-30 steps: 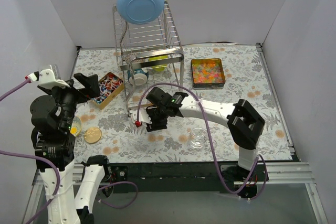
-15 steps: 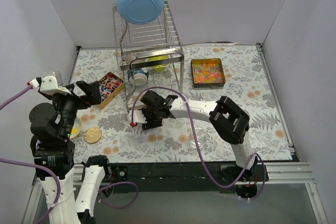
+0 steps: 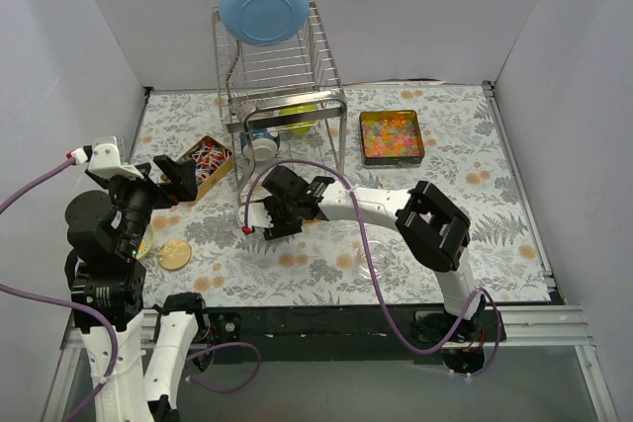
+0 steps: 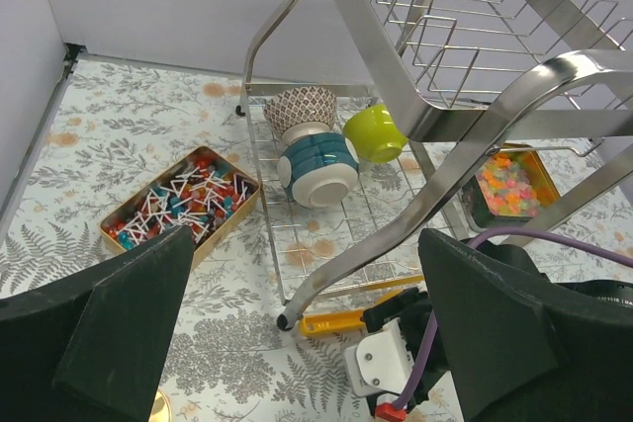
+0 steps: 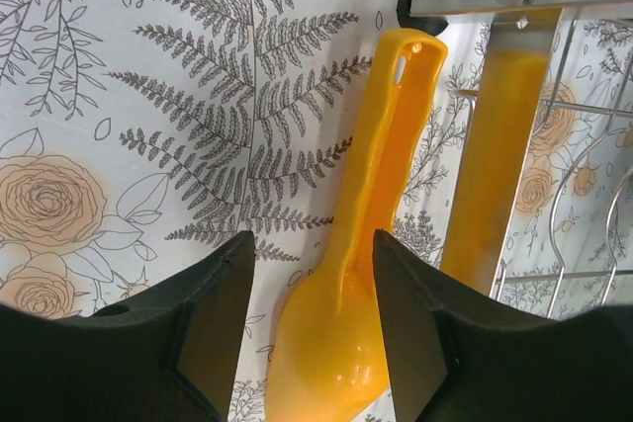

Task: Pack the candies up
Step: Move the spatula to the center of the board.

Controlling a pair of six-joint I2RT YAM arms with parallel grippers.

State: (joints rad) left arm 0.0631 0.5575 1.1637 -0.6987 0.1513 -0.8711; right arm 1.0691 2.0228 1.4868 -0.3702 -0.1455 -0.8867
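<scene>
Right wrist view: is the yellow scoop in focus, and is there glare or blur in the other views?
Right wrist: yellow scoop sharp, slight sheen on its bowl; dark fingers softly blurred. Left wrist: near rack bars reflect brightly. Top external: even light, no glare.

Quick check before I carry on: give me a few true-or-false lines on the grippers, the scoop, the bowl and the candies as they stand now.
1. The left gripper is open and holds nothing. True.
2. The yellow scoop lies in among the round candies. False: it lies on the table by the foot of the dish rack, with the right gripper over it, one finger on each side.
3. The blue bowl sits on top of the dish rack. True.
4. The wrapped candies are to the right of the dish rack. False: they are to its left, and the round candies are to its right.
</scene>
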